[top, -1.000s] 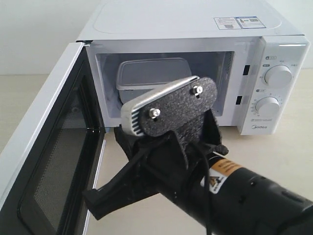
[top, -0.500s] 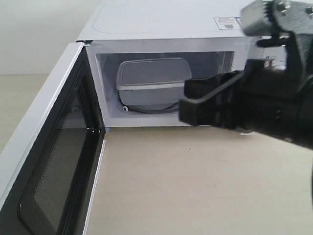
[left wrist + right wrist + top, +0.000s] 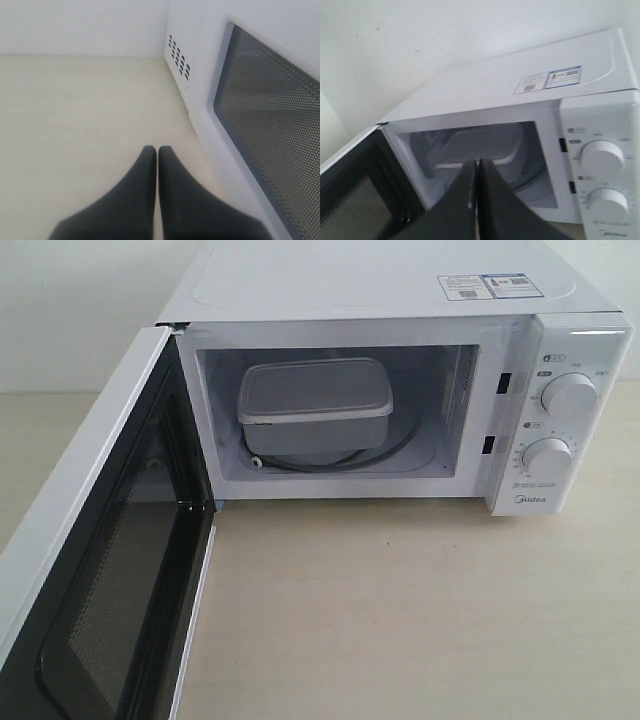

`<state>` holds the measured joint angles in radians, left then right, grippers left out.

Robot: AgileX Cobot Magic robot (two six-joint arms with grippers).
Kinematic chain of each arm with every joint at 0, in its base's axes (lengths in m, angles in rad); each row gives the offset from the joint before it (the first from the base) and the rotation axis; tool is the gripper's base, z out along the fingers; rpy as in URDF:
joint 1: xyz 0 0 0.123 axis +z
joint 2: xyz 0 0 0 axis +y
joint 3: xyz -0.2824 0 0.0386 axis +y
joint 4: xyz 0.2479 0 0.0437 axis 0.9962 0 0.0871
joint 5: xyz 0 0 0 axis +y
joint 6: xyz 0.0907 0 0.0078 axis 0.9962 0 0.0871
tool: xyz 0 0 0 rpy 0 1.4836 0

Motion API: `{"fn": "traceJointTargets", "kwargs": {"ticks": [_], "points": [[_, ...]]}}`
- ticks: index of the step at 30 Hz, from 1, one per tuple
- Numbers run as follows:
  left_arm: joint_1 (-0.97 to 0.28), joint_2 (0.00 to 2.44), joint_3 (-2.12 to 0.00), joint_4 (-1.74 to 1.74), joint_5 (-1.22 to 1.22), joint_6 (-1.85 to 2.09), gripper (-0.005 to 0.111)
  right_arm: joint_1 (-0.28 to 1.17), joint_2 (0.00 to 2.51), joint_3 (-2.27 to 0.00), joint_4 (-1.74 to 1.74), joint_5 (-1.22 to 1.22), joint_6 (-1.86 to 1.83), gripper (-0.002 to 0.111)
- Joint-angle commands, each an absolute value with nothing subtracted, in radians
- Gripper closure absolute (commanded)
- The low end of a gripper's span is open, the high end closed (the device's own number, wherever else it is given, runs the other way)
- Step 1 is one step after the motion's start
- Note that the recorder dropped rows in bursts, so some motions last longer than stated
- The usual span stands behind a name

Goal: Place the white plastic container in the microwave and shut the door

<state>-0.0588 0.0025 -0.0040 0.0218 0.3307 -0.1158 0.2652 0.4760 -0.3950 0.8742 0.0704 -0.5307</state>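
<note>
Deep inside microwave [image 3: 380, 280], white plastic container [image 3: 315, 400] set back, clearing door [image 3: 90, 570] swing; left tool [image 3: 157, 150], right tool [image 3: 476, 162] closed, empty.

The right gripper [image 3: 476, 162] is gone from the exterior view, no longer blocking the container [image 3: 315, 400] and dials [image 3: 568, 395].

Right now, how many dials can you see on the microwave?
2. The upper dial sits high on the right of the microwave; the lower dial is just beneath it. None looks hidden.
</note>
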Motion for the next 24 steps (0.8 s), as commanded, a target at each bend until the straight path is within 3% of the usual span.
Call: {"fn": "traceJointTargets", "kwargs": {"ticks": [1, 13, 24], "points": [[-0.065, 0.000, 0.000, 0.022, 0.314, -0.112, 0.103, 0.164, 0.295, -0.304, 0.870, 0.075, -0.532, 0.108], [-0.065, 0.000, 0.000, 0.022, 0.314, -0.112, 0.103, 0.071, 0.000, -0.138, 0.860, 0.034, -0.532, 0.108], [-0.065, 0.000, 0.000, 0.022, 0.314, -0.112, 0.103, 0.069, 0.000, -0.082, 0.860, 0.035, -0.532, 0.108]]}}
